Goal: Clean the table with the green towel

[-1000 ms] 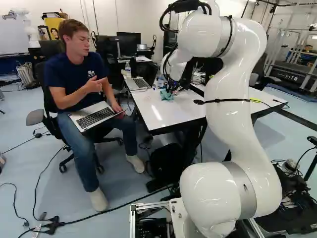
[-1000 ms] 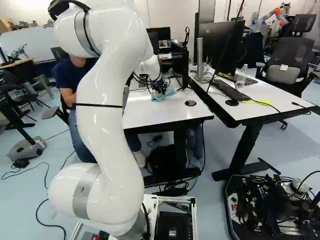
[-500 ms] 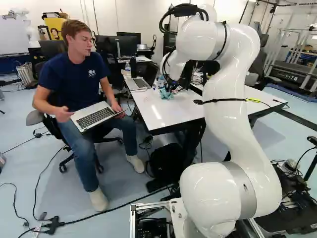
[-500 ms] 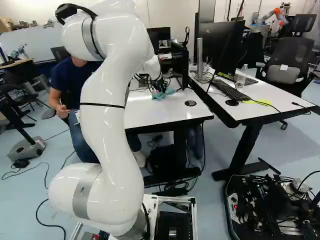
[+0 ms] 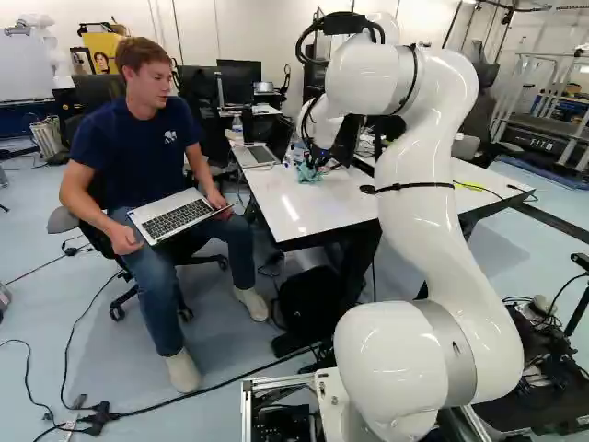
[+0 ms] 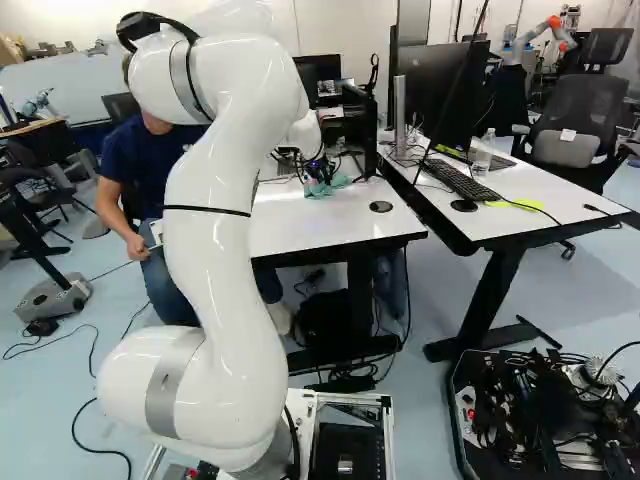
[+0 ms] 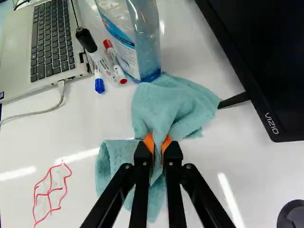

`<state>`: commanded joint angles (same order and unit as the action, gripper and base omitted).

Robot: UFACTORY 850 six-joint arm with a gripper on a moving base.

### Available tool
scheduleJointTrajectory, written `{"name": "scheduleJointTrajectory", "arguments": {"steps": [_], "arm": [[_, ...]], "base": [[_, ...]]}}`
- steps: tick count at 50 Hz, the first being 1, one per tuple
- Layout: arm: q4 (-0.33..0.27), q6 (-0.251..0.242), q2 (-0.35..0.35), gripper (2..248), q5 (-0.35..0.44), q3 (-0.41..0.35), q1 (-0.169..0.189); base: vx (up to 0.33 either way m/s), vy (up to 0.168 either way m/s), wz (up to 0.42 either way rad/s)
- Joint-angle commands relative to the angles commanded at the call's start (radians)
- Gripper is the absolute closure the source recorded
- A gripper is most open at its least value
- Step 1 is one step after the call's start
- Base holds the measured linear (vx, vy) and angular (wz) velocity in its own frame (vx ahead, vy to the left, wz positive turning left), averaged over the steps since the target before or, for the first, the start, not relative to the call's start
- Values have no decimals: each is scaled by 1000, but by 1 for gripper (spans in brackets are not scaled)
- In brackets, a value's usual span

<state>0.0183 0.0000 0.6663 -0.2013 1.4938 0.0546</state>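
Observation:
Over the far part of the white table (image 5: 322, 210), the gripper (image 5: 313, 168) is at the green towel (image 5: 307, 177) in the left base view. In the wrist view the gripper (image 7: 158, 145) is shut on the towel (image 7: 173, 107), a fold pinched between its orange pads. The cloth lies bunched on the tabletop, spreading ahead of the fingers and under them. Red marker lines (image 7: 49, 194) show on the white surface beside the gripper, on the laptop's side, apart from the towel.
Ahead of the towel stands a clear bottle (image 7: 137, 42), touching it, with markers (image 7: 104, 64) and a laptop (image 7: 47, 42) beside. A monitor (image 7: 266, 57) stands on the other side, its foot at the cloth. A seated person is left of the table. Another robot (image 6: 540, 35) is far back.
The arm's upper part has leaned slightly left in the left base view and right in the right base view. Gripper and towel have shifted only slightly. The person's hand has lowered.

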Motion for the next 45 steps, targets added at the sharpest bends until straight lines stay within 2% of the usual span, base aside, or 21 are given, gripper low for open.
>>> {"name": "scheduleJointTrajectory", "arguments": {"steps": [45], "arm": [[0, 0, -183, 211, 0, -252, -5]], "base": [[0, 0, 0]]}}
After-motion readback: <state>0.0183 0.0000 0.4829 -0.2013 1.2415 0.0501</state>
